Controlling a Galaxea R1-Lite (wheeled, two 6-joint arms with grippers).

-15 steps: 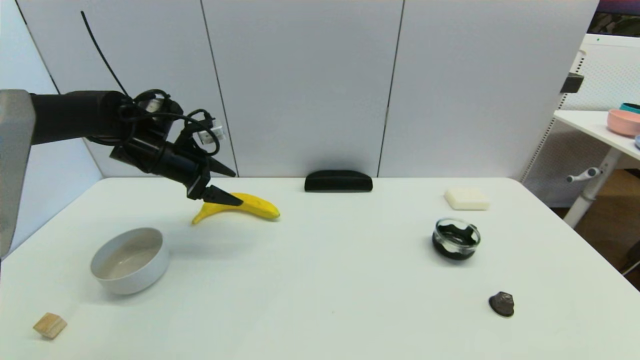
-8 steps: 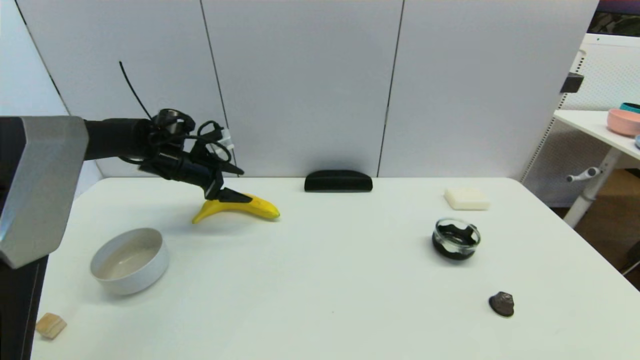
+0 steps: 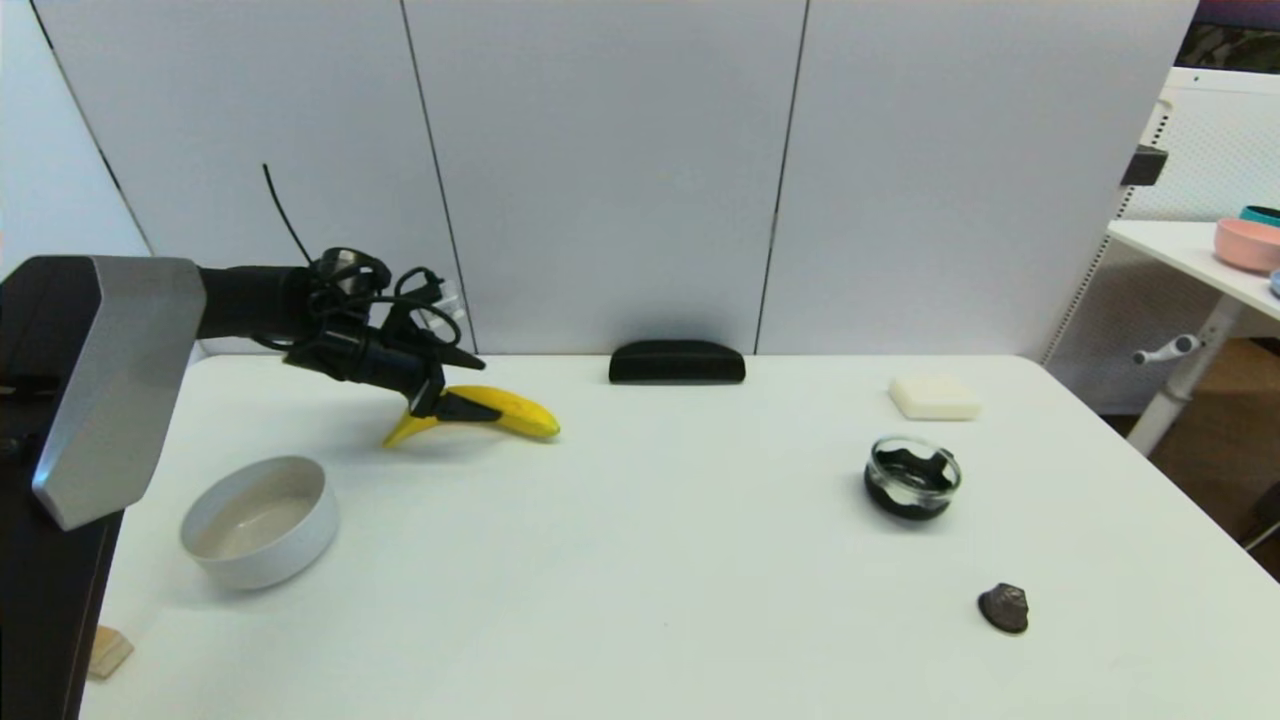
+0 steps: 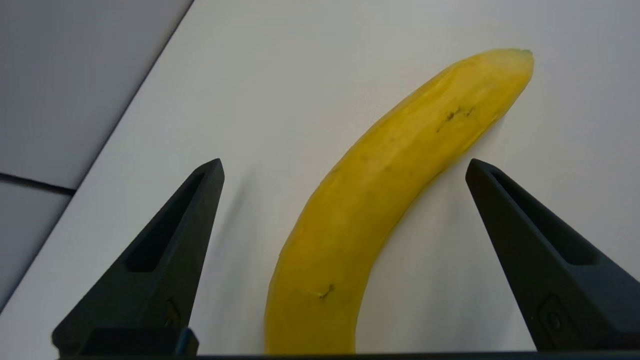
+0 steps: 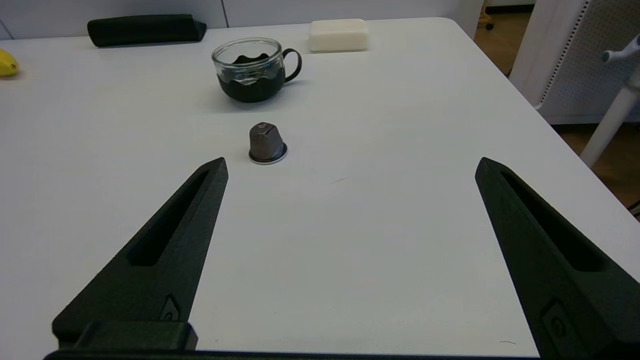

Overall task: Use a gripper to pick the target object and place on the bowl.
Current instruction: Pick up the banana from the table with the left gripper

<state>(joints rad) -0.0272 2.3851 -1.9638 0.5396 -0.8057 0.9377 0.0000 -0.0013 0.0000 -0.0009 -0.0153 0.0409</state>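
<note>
The yellow banana lies on the white table at the back left. My left gripper is open and low over the banana's middle, one finger on each side of it, not touching. In the left wrist view the banana runs between the two black fingers of my left gripper. The white bowl stands on the table in front of the banana, nearer the left edge, and is empty. My right gripper is open and empty over the table's right front; it does not show in the head view.
A glass cup with a dark inside and a dark coffee capsule stand on the right. A white block and a black bar lie near the back edge. A wooden cube sits at the front left corner.
My left arm has reached forward and down, so the open gripper has dropped from above the banana to straddle it. The banana and bowl have not moved.
</note>
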